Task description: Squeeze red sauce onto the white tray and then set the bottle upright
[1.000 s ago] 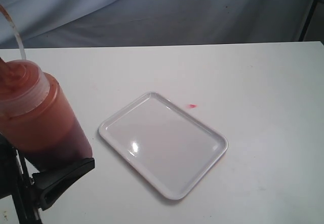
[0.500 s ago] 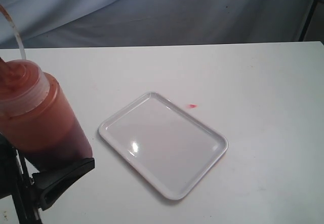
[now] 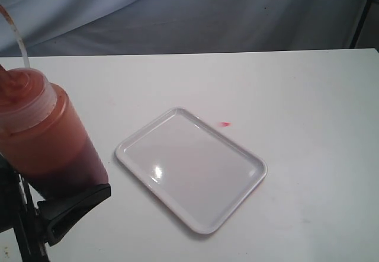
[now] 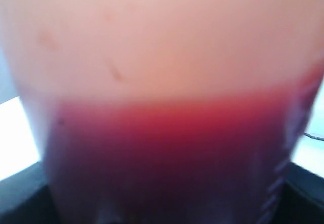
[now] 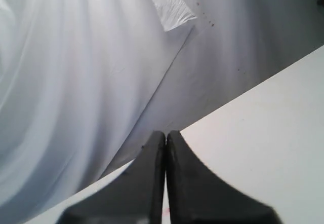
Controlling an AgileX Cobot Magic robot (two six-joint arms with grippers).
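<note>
White table (image 3: 308, 96), bottle (image 3: 47, 143) between left jaws

The translucent bottle (image 3: 47, 143) is at the left edge of the exterior view, leaning with its cone cap up and to the left, and its thin tethered strip rises above the cap. The red sauce (image 4: 167, 133) fills its lower part, dark red through the wall. The white tray (image 3: 204, 229) lies flat and glossy on the table (image 3: 308, 96), turned at an angle, and one small red drop (image 3: 224, 124) sits on the table just beside its far rim.
</note>
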